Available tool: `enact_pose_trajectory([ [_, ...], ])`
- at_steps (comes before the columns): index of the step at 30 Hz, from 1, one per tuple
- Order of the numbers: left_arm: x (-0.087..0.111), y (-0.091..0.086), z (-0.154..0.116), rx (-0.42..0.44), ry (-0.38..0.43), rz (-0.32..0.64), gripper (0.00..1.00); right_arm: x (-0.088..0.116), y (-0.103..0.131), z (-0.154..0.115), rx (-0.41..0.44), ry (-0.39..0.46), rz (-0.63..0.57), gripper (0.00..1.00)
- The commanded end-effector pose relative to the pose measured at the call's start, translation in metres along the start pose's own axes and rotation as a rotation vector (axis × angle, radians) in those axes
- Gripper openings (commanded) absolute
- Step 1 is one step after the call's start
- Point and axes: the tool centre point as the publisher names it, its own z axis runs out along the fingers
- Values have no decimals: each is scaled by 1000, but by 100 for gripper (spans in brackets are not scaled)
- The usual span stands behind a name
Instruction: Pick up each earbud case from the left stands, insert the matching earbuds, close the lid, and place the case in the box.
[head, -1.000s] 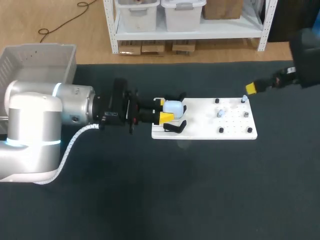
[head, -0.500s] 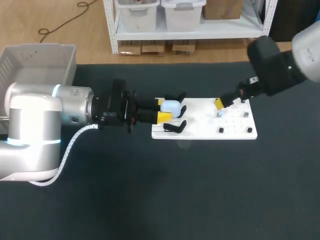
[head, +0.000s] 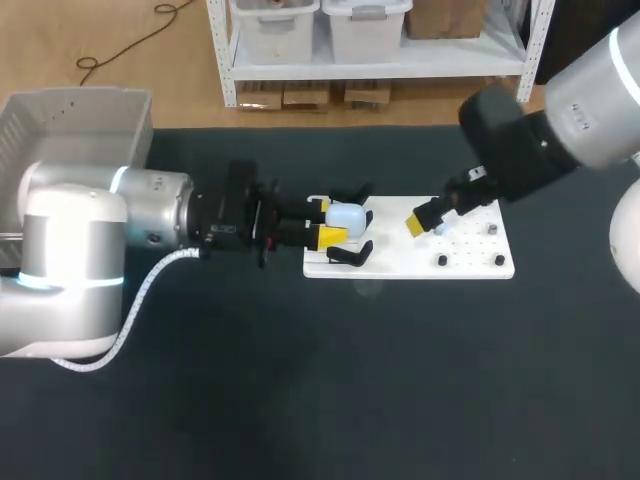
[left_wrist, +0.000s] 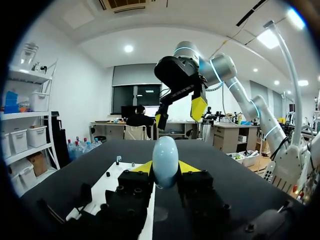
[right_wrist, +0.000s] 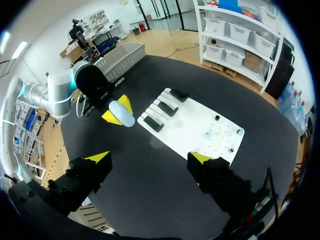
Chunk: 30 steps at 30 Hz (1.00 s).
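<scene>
A pale blue earbud case (head: 347, 214) hangs just above the left end of the white board (head: 400, 262). My left gripper (head: 325, 222) is shut on it from two sides. In the left wrist view the case (left_wrist: 165, 161) stands upright between the yellow tips. Black stands (head: 350, 253) sit on the board under and beside the case. My right gripper (head: 425, 218) hovers over the board's middle, wide open and empty. Its own view looks down from high up, its tips (right_wrist: 149, 157) far apart. Two small pale earbuds (right_wrist: 209, 135) (right_wrist: 240, 132) rest on pegs at the board's right end.
A grey bin (head: 75, 125) stands at the table's back left, behind my left arm. Small black pegs (head: 442, 261) stick up from the right half of the board. Dark bare tabletop (head: 380, 390) stretches in front of the board.
My right arm has swung in from the far right edge to above the board's middle. The left arm and the case have stayed put.
</scene>
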Motion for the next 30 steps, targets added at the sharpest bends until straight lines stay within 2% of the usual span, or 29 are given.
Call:
enact_pose_trajectory([
  [1, 2, 5, 3, 24, 1, 1, 0, 2, 6, 2, 8, 11, -5, 100],
  [7, 2, 6, 3, 20, 5, 8, 0, 4, 12, 7, 4, 32, -15, 100],
  [21, 2, 6, 3, 20, 5, 8, 0, -19, 36, 33, -30, 56, -50, 100],
  [30, 2, 6, 3, 20, 5, 8, 0, -29, 37, 51, -31, 79, -43, 100],
])
